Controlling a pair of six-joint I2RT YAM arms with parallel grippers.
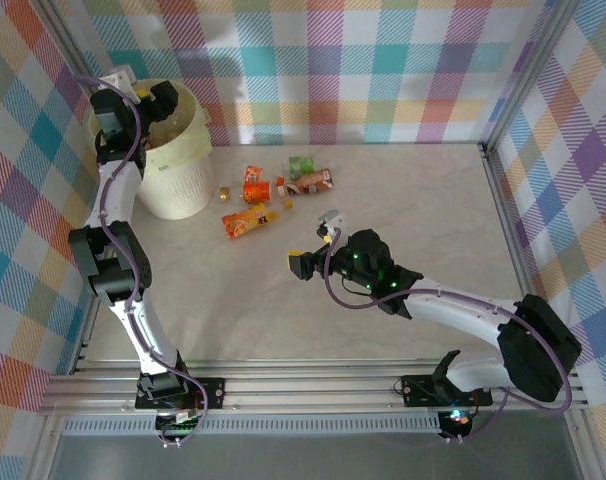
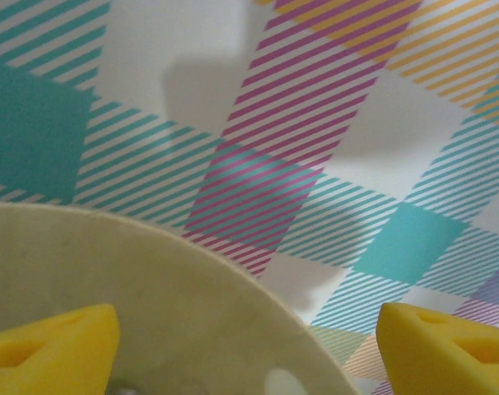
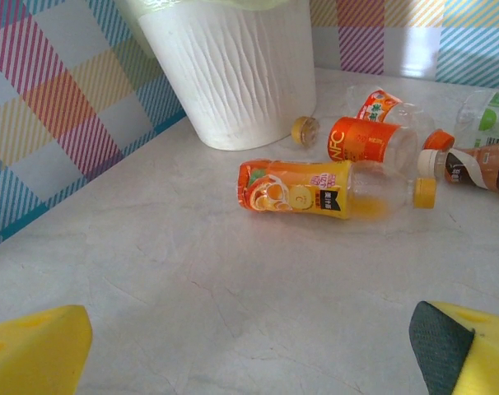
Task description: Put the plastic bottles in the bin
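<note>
left gripper (image 1: 155, 100) (image 2: 248, 337): it hung over the open top of the bin, at the far left of the table. Its two yellow fingers (image 2: 52, 346) stood apart and nothing was between them.
right gripper (image 1: 314, 243) (image 3: 249, 354): it was low over the middle of the table and faced the bottles. Its fingers (image 3: 35, 346) stood wide apart and held nothing. It was well apart from every bottle.
bin (image 1: 178, 185) (image 2: 192, 271) (image 3: 233, 74): pale yellow and round, it stood upright in the far left corner, close to the checked wall (image 1: 383, 70) (image 2: 274, 164). Its lower wall was ribbed. What lay inside I could not tell.
plastic bottles (image 1: 273, 190): several lay on their sides in a loose group on the table (image 1: 413, 200) (image 3: 192, 288), to the right of the bin and outside it.
orange-label bottle (image 1: 248, 220) (image 3: 295, 189): it was the nearest one to the right gripper. It had a yellow cap and a little orange liquid inside.
NFC bottle (image 1: 255, 185) (image 3: 369, 140): it had a red-orange label and lay just behind the orange-label bottle, nearer to the wall.
brown-label bottle (image 1: 313, 181) (image 3: 480, 169): it lay to the right of the NFC bottle.
green-label bottle (image 1: 301, 163) (image 3: 492, 115): it was the farthest one, behind the brown-label bottle.
NFC bottle's cap (image 1: 224, 192) (image 3: 305, 129): small and yellowish, it was on the bottle's neck, pointing toward the foot of the bin.
</note>
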